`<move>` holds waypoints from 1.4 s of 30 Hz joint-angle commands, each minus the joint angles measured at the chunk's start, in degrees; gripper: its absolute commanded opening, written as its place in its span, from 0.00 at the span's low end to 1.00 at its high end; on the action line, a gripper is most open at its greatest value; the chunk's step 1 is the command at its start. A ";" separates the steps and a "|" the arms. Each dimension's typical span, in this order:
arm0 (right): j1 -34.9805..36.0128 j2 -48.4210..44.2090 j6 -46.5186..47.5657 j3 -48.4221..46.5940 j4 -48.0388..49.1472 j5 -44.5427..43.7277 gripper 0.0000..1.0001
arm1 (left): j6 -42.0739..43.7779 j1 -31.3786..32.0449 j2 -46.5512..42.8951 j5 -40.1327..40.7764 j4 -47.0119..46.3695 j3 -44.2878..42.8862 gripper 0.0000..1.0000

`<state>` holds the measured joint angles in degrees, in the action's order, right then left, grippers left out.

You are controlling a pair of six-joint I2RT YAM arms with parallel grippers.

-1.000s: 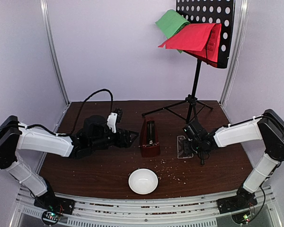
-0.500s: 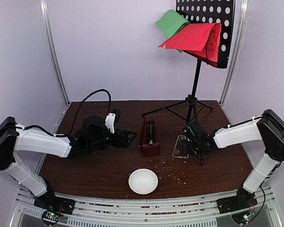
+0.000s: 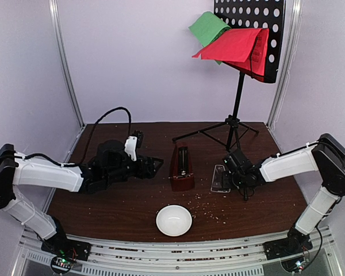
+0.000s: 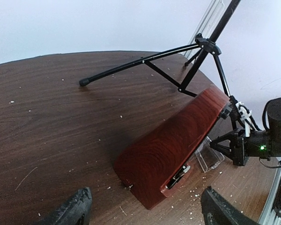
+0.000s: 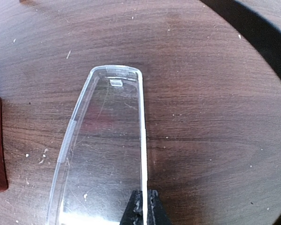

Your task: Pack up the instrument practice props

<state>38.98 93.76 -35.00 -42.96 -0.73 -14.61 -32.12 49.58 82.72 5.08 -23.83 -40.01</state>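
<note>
R gripper (image 5: 144, 205) is pinching one long rim of the clear cover (image 5: 103, 154), black fingertips clamped tight w/ the thin edge btwn them. The cover is a see-through plastic wedge w/ rounded corners, fine ribbing along one side and a small tab near the narrow end. It's sitting tilted at 3 o'clock of the metronome (image 3: 181, 168), near but not touching. Can't tell if it's lifting clear of the table (image 3: 103, 201).

Metronome is standing upright near table centre: dark red-brown pyramid, glossy wood grain. L gripper (image 3: 153, 166) is hovering at its 9 o'clock, jaws spread wide, gripping nothing.

Music stand (image 3: 237, 103) is rising at 1 o'clock: thin black pole, tripod legs splayed, perforated black desk up top. Green sheet (image 3: 208, 26) and red sheet (image 3: 233, 45) are resting on the desk, both curling fwd, red overlapping green. White bowl (image 3: 173, 220), round and smooth, is sitting at 6 o'clock. Pale crumbs (image 3: 210, 214) are dotting the dark wood-grain tabletop.
</note>
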 commanded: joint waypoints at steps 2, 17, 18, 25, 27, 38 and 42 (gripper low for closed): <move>0.98 -5.93 -1.43 0.27 -1.66 -3.55 0.00 | -1.62 1.58 -3.65 7.90 4.98 -3.01 0.84; 6.07 -26.71 -4.72 -5.14 -3.07 -8.36 0.00 | 2.77 16.52 4.73 18.41 10.80 -25.13 0.77; 6.84 -27.16 -4.81 -5.01 -2.17 -9.42 0.00 | 4.17 17.67 6.13 19.41 10.55 -26.45 0.76; 10.27 -26.93 -6.63 -4.12 3.95 -12.83 0.00 | 9.92 21.72 16.29 22.92 14.84 -35.83 0.71; 10.99 -26.07 -6.69 -4.81 4.16 -13.06 0.00 | 10.46 21.87 17.71 24.10 15.56 -36.63 0.70; 13.13 -22.84 -6.14 -6.55 5.12 -13.39 0.00 | 12.91 21.87 21.55 31.81 17.49 -39.65 0.55; 13.34 -22.66 -5.96 -6.52 5.46 -13.34 0.00 | 13.62 21.87 22.40 32.67 16.97 -40.27 0.48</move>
<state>51.79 70.83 -40.91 -47.70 3.22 -26.37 -20.16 71.68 103.61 34.87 -5.39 -78.17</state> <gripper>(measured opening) 0.024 0.499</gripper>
